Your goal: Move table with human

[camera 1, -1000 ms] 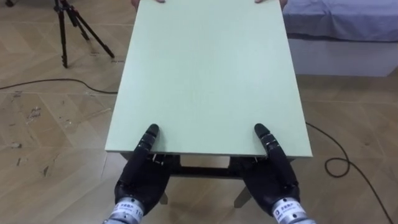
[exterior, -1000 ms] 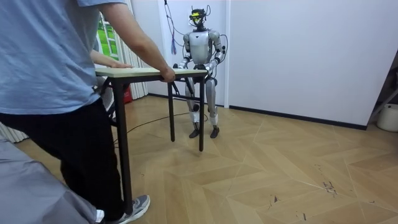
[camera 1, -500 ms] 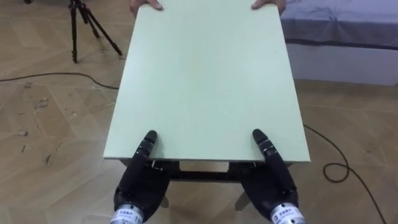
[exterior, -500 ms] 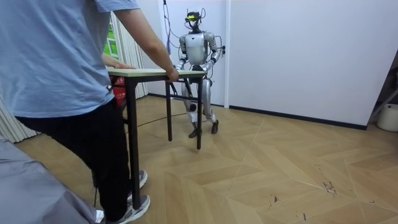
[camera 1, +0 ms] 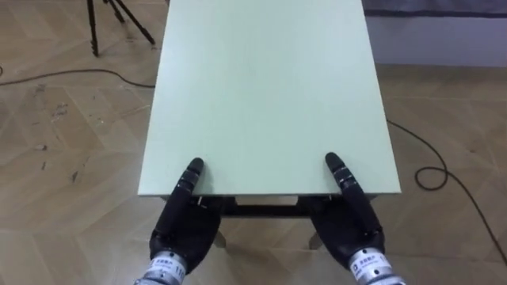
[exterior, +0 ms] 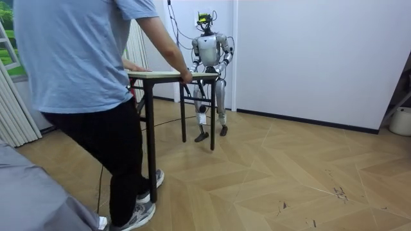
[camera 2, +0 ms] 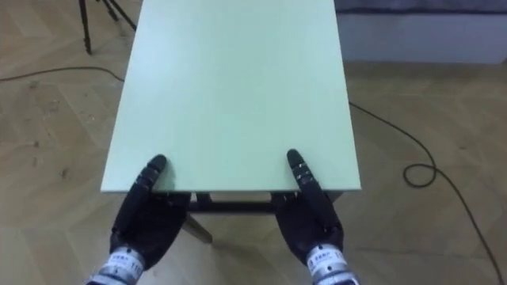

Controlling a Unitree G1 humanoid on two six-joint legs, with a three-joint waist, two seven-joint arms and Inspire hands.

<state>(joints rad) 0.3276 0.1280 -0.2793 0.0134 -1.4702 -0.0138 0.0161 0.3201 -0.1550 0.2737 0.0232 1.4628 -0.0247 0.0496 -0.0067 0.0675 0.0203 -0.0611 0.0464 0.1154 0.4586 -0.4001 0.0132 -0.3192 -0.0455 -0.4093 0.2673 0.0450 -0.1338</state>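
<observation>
A pale green table (camera 1: pixel 269 87) with dark legs stretches away from me. My left hand (camera 1: pixel 184 226) and right hand (camera 1: pixel 348 226) grip its near edge at the two corners. Each thumb lies on the top and the palm is below the edge. In the room view a person (exterior: pixel 90 96) in a light blue shirt holds the far end of the table (exterior: pixel 170 75) with both hands. I stand at the other end, close to the white wall. In the right eye view my left hand (camera 2: pixel 146 218) and right hand (camera 2: pixel 310 218) hold the table (camera 2: pixel 234 79) the same way.
A black tripod (camera 1: pixel 119 16) stands on the wood floor at the far left. A dark cable (camera 1: pixel 432 170) loops on the floor to the right of the table. A bed's base (camera 1: pixel 444 36) lies at the far right. Curtains (exterior: pixel 13 109) hang at the room view's left.
The table and the person have moved toward the room view's right. The person has stepped along. The eye view has shifted, and the person's hands have left its top edge.
</observation>
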